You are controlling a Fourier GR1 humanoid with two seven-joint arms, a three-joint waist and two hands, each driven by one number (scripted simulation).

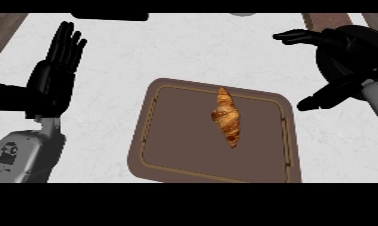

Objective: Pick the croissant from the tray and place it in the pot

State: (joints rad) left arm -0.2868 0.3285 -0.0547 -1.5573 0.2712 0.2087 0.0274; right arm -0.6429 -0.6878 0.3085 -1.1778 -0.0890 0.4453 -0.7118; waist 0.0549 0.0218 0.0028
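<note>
1. The right hand (pixel 345 62) hung to the right of the tray, fingers spread wide and holding nothing; I judged that the pick was not yet started.
2. Next I needed to bring it over the croissant (pixel 227 116) and close around its middle.
3. The croissant lay lengthwise on the brown tray (pixel 144 137), golden, with pointed ends.
4. The left hand (pixel 53 77) rested open at the left.

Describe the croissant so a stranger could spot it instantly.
Find the brown, rounded tray in the middle of the white counter. On it, right of centre, lies the croissant. It alone is golden and ridged, the tray's only load.
</note>
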